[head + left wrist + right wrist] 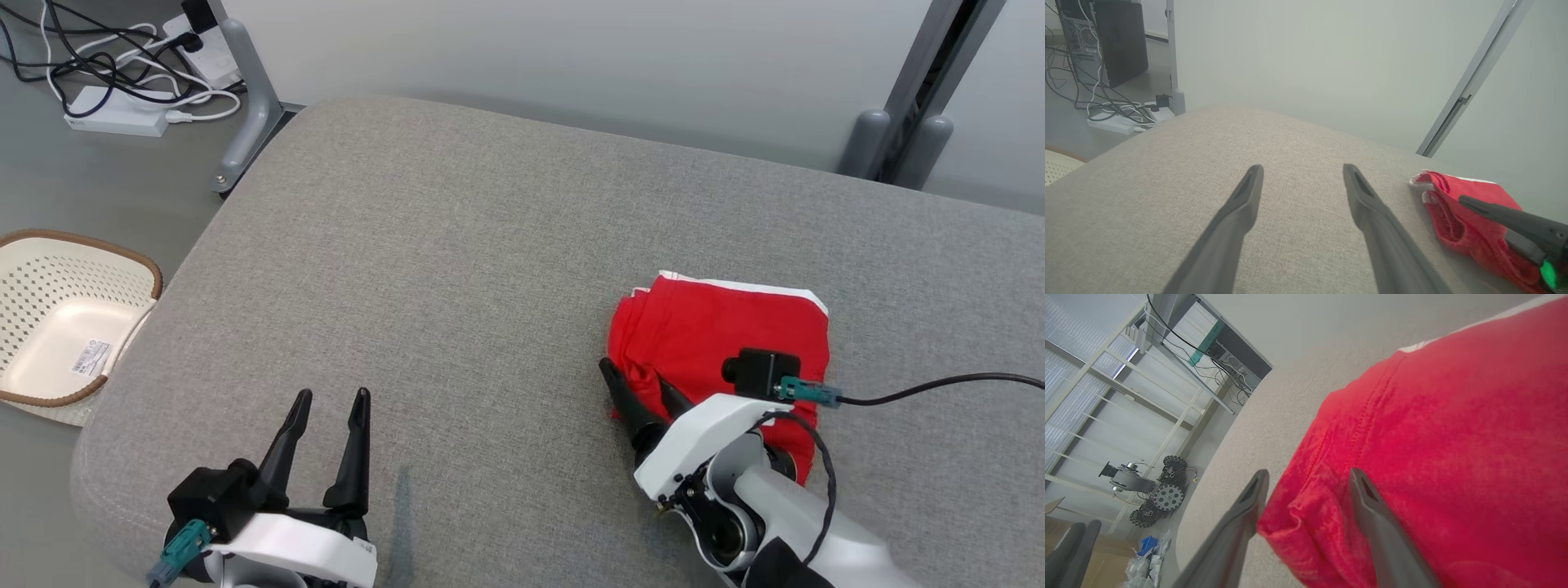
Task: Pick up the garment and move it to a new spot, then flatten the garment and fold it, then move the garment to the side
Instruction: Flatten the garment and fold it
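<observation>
Garment: red, folded, lying on grey cushion, right of centre in head view.
Right claw: fingers parted, straddling garment's near-left corner fold; one finger on top of cloth, the other beside its edge; not clamped.
Left claw: fingers spread, nothing held, over bare cushion, well apart from garment.
Basket: on floor left of cushion.

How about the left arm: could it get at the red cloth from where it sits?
Probably yes: only bare cushion lies between the open left gripper and the red garment, though the right gripper straddles its near edge.
</observation>
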Tool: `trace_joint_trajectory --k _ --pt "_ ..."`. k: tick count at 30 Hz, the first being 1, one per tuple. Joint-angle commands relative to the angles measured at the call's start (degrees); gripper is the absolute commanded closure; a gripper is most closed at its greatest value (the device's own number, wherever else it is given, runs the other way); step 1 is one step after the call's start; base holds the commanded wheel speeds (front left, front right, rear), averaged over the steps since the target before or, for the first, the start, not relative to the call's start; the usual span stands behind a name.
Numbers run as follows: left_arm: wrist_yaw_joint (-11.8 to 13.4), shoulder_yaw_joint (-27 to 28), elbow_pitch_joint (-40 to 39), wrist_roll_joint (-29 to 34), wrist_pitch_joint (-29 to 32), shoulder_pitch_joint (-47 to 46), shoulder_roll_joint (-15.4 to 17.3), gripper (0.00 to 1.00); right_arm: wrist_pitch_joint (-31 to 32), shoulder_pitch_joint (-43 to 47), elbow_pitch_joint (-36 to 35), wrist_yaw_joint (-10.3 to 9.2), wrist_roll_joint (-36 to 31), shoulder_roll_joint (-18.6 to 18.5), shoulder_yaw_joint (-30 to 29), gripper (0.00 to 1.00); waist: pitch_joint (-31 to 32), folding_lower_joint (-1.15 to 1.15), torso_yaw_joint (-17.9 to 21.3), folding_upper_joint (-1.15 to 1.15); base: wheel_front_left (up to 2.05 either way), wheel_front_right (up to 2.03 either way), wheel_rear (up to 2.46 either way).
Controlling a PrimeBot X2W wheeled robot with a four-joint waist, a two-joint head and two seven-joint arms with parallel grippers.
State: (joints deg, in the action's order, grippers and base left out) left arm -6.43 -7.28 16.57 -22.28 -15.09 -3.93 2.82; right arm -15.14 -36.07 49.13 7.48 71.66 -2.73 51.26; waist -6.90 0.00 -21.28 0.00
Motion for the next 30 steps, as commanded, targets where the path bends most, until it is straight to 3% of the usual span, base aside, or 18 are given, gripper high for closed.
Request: trace_joint_trajectory --k 1,13,18,21,25,30 --pt "0.07 -0.06 0.11 -0.39 -0.02 -0.72 0.20 0.00 0.02 -0.49 0.30 0.02 0.42 -0.40 0.94 0.00 0.05 0.00 0.11 0.00 0.00 0.00 0.00" --pt "0.31 0.53 0.60 0.54 -0.02 -0.03 0.21 0.00 0.02 -1.83 -5.55 0.02 3.60 -0.35 7.77 0.00 2.14 0.00 2.46 0.00 0.00 0.00 0.00" --pt "0.33 1.43 0.38 1.19 -0.01 1.20 0.18 0.00 0.02 -1.69 -10.51 0.02 6.68 -0.41 10.65 0.00 3.93 0.00 4.81 0.00 0.00 0.00 0.00" --pt "0.31 2.10 -0.08 1.42 -0.02 1.98 0.21 0.00 0.02 -2.95 -12.00 0.02 6.25 -0.45 9.29 0.00 5.08 0.00 6.94 0.00 0.00 0.00 0.00" --pt "0.46 3.09 -0.90 -0.61 -0.02 2.16 0.22 0.00 0.02 -4.68 -10.23 0.02 0.65 -0.47 5.51 0.00 5.88 0.00 9.30 0.00 0.00 0.00 0.00" --pt "0.52 3.62 -2.82 -1.62 -0.02 1.80 0.21 0.00 0.03 -4.78 -8.89 0.02 -13.98 -2.97 -4.87 0.00 6.79 0.00 13.03 0.00 0.00 0.00 0.00"
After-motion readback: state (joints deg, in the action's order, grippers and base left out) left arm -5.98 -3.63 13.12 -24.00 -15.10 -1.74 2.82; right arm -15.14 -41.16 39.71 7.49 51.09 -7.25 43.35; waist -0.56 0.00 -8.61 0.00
